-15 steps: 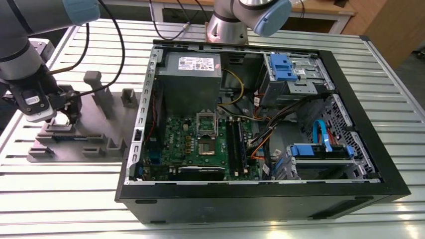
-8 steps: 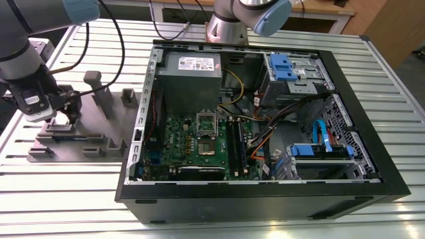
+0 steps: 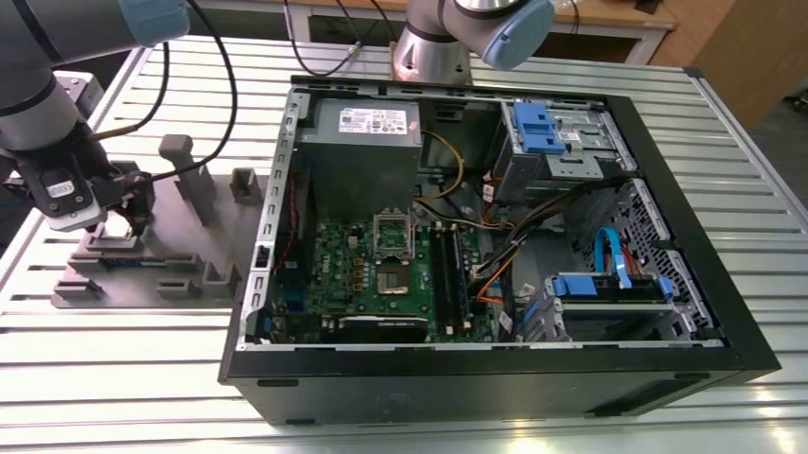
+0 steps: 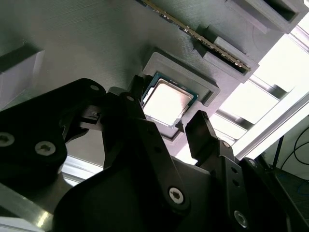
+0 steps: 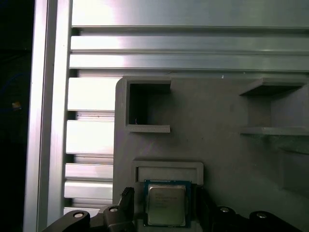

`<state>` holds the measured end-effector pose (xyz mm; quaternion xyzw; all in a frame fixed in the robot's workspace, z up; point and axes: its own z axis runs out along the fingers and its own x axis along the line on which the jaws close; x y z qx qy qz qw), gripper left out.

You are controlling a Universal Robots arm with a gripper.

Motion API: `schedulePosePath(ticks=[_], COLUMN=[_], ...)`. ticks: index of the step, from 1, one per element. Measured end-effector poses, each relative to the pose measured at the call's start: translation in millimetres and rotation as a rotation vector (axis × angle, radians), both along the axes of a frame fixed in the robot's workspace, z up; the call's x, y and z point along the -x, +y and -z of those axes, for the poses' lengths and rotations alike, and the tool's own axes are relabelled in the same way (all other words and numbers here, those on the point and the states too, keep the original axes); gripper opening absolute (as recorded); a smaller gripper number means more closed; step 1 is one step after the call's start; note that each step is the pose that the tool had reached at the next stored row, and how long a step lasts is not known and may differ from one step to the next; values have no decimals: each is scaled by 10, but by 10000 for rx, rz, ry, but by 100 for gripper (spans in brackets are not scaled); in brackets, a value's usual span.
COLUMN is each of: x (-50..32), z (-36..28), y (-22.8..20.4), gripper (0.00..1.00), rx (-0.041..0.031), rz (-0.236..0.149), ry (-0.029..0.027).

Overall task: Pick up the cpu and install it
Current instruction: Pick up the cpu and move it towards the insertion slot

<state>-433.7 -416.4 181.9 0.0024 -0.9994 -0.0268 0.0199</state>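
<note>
- Broadly, a slatted metal table (image 3: pixel 151 378) carries everything, and its edges run out of the exterior view.
- Case (image 3: pixel 505 378): open and lying on its side, with the motherboard (image 3: pixel 366 274) facing up, partly under cables.
- Arm (image 3: pixel 51 104): at the exterior view's left, cut off by the picture's edge. Its wrist covers part of the tray.
- Tray (image 3: pixel 170 270): grey, with upright posts, just beside the case on the exterior view's left.
- Gripper (image 4: pixel 168 107): low over the tray, jaws standing a little wider than the cpu, with a black finger (image 4: pixel 203 130) on each side. I cannot tell whether either one touches it.
- Cpu (image 5: pixel 165 204): flat in a square recess of the tray, silver top up, between the fingers. In the second wrist view a finger hides one corner.
</note>
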Motion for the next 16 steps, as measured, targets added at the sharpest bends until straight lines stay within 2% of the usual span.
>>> schedulePosePath(ticks=[4,5,6,16], x=[0,0,0,0], z=[-1,-1,-1,-8], y=[0,0,0,-1], gripper=[62,61,54,54], rx=[0,0,0,10], rz=[0,0,0,-1], ry=[0,0,0,0])
